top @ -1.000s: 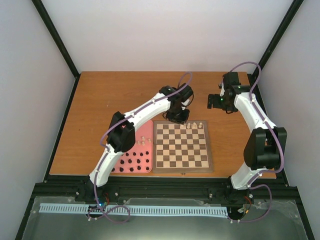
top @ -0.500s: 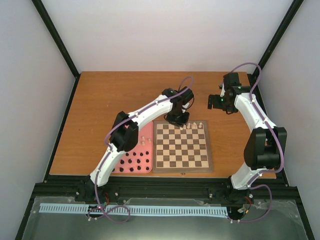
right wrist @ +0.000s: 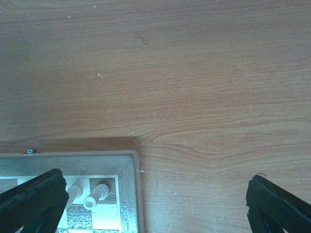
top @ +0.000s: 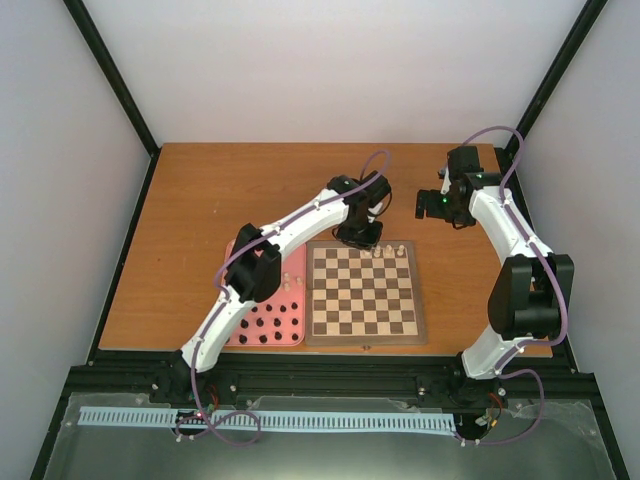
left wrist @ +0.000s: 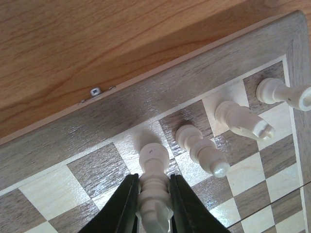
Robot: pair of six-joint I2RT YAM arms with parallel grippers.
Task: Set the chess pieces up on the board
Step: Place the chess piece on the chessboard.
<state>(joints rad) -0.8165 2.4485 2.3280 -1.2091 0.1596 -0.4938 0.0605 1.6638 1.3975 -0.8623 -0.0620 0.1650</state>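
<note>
- Nearest the arm bases, back and to the left of the left claw (top: 357, 238), a pink tray (top: 296, 330) lies just beside the board's left edge. Black pieces (top: 262, 325) fill the end of the tray away from the claw, and a few loose cream pieces (top: 288, 280) sit in the end toward it.
- The board (top: 365, 341) lies flat on the table (top: 200, 200), and the left claw hangs above its far row.
- The left claw's fingers (left wrist: 125, 206) press in on both sides of a cream piece (left wrist: 154, 177), pinching it upright. Its base points down over a light square of that far row. Whether the base touches the square cannot be told.
- Just right of the claw, three more chess pieces stand in the same row, one to a square, running to the board's far right corner: a ball-tipped piece (left wrist: 204, 153), a knight (left wrist: 243, 121) and a rook (left wrist: 282, 93).
- Beyond the claw's tips runs the board's brown border, with a small metal clasp (left wrist: 95, 91) on its outer edge.
- The right claw (top: 422, 205) is farthest out, off the board beyond that corner and above bare table. Its jaws are spread wide with nothing between them, and the board's corner lies under its left finger (right wrist: 36, 199).
</note>
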